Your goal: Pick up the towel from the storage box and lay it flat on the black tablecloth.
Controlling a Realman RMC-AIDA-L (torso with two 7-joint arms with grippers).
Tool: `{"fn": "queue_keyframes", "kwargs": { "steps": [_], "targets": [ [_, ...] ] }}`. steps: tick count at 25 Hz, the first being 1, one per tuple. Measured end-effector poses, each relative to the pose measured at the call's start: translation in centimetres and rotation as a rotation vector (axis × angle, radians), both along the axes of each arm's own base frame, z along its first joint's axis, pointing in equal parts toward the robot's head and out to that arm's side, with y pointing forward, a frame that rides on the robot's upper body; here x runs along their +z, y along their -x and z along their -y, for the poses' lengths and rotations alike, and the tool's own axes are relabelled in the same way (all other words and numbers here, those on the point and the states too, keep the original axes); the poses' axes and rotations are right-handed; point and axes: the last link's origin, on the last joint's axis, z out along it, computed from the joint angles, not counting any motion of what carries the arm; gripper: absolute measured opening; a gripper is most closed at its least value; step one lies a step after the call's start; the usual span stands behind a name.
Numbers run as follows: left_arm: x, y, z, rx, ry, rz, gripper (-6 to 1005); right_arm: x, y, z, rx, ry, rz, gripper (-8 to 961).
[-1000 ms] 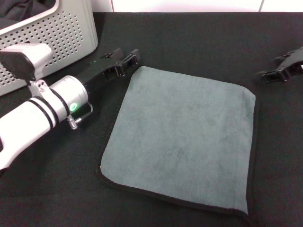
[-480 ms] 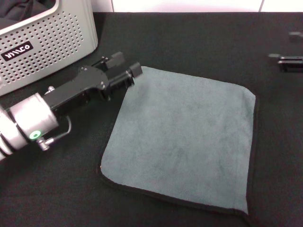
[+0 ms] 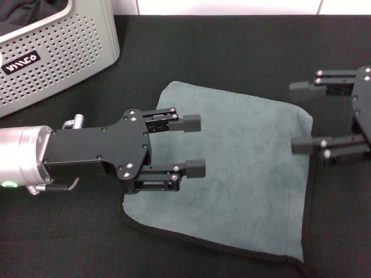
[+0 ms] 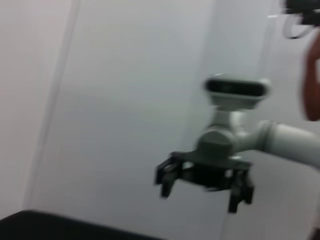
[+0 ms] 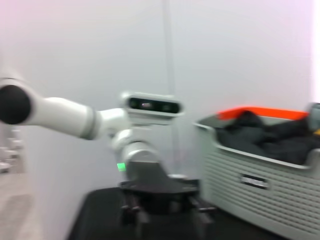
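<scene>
The grey-green towel [image 3: 237, 174] lies spread flat on the black tablecloth [image 3: 232, 46], its black edging showing along the near and right sides. My left gripper [image 3: 191, 145] is open and empty, raised over the towel's left part with its fingers pointing right. My right gripper [image 3: 304, 119] is open and empty, raised over the towel's right edge with its fingers pointing left. The light grey storage box [image 3: 58, 52] stands at the far left. The left wrist view shows the right gripper [image 4: 205, 182] open. The right wrist view shows the left gripper [image 5: 160, 200] and the storage box [image 5: 265, 185].
Dark clothes [image 5: 270, 137] and an orange edge [image 5: 260, 112] show inside the storage box. A white wall [image 3: 232, 6] runs behind the table's far edge. Black cloth extends around the towel on all sides.
Both grippers have left the towel's far corners and risen, turning to face each other. The left one moved over the towel's left part, the right one over its right edge. The towel has not moved.
</scene>
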Motion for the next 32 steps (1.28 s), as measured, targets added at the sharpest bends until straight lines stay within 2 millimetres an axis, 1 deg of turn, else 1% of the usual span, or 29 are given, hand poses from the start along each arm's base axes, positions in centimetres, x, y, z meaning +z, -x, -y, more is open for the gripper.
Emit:
{"fn": "queue_keyframes", "kwargs": {
  "steps": [6, 16, 32],
  "targets": [
    [0.6, -0.9, 0.4, -0.064, 0.013, 0.047, 734, -0.2, 0.9, 0.9, 0.059, 0.035, -0.014, 763],
    [1.3, -2.6, -0.4, -0.129, -0.028, 0.074, 734, -0.2, 0.5, 1.1, 0.074, 0.021, -0.01, 762],
    [1.3, -2.8, -0.4, -0.133, -0.037, 0.091, 734, -0.2, 0.5, 0.9, 0.075, 0.016, -0.009, 762]
  ]
}}
